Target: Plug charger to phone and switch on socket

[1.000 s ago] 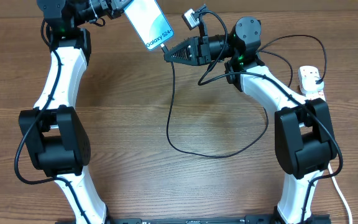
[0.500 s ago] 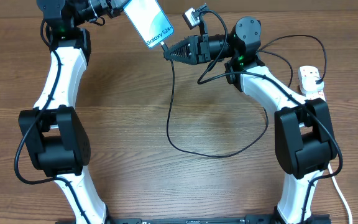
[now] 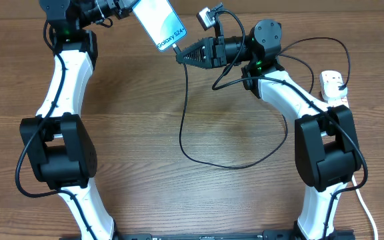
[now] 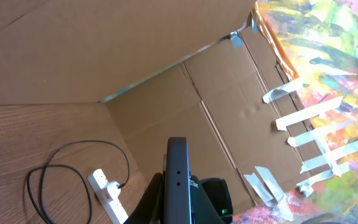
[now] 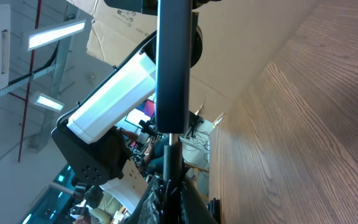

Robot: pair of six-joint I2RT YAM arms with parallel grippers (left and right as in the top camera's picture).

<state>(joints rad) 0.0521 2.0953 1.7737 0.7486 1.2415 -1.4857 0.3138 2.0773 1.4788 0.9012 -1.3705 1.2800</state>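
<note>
Across the table (image 3: 139, 200), the task's things sit along the far side. At 3 o'clock, by the right edge, lies the socket (image 3: 333, 86), a rigid white strip that should stay put under a firm press on its switch. Whether it is switched on cannot be told.

At 12 o'clock the phone (image 3: 160, 23) is held off the wood, tilted, screen up, its lower end pointing toward 5 o'clock. The left gripper (image 3: 127, 8) is clamped on its upper end. The phone is stiff, smooth-sided and glass-faced, so I judge it slippery and best gripped across its edges, well away from the port.

The charger (image 3: 183, 107) drops from the phone's lower end, loops toward 6 o'clock and climbs back toward the right arm. It looks light and limp. The cable cannot transmit a push, so the hold belongs on its hard tip. The right gripper (image 3: 181, 57) is pinched on that tip, right at the phone's port. Whether the tip is seated cannot be told.
</note>
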